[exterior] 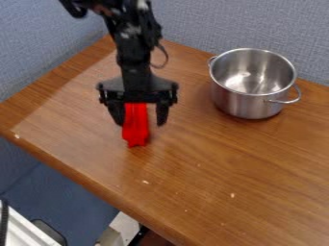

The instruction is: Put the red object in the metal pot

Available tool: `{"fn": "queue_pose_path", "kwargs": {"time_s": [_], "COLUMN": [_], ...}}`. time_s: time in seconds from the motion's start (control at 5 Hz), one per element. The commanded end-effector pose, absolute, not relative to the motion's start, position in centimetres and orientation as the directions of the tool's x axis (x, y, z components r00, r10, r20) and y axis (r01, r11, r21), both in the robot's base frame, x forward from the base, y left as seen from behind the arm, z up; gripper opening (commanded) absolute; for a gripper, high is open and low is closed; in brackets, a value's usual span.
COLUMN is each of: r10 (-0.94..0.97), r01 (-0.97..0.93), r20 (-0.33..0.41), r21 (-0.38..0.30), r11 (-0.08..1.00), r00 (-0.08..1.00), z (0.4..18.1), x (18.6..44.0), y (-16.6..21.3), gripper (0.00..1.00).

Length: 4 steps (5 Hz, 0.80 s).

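The red object point(137, 125) lies on the wooden table point(218, 173), a bright red bar pointing toward the camera. My gripper point(139, 111) points straight down over its far end, open, with one black finger on each side of the bar. Whether the fingers touch the bar cannot be told. The metal pot point(252, 83) stands empty at the right rear of the table, shiny steel with a small loop handle on its right side, well apart from the gripper.
A blue-grey wall rises behind the table. The table's front edge runs diagonally from the left to the lower right, with the floor and a white object point(26, 233) below it.
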<state>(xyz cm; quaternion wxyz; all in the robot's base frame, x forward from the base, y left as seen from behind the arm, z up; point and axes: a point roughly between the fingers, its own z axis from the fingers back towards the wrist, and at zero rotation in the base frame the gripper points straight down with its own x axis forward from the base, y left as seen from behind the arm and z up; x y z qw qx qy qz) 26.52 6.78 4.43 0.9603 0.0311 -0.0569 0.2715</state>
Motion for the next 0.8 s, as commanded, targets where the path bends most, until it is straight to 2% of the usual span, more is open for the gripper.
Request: {"fn": "queue_pose_path", "kwargs": {"time_s": [0.0,0.2,0.6], "r10": [0.524,0.546,0.54], "r01": [-0.534,-0.555,-0.547], "r20": [0.138,0.136,0.127], "r21": [0.037,0.032,0.032], "r11": [0.845,0.831,0.836], "r00": [0.84,0.827,0.832], "z": [3.3,3.0,2.8], "x": [27.1,27.3,25.9], "y": [6.3,6.0,4.1], "gripper": [1.0,0.0,0.0]}}
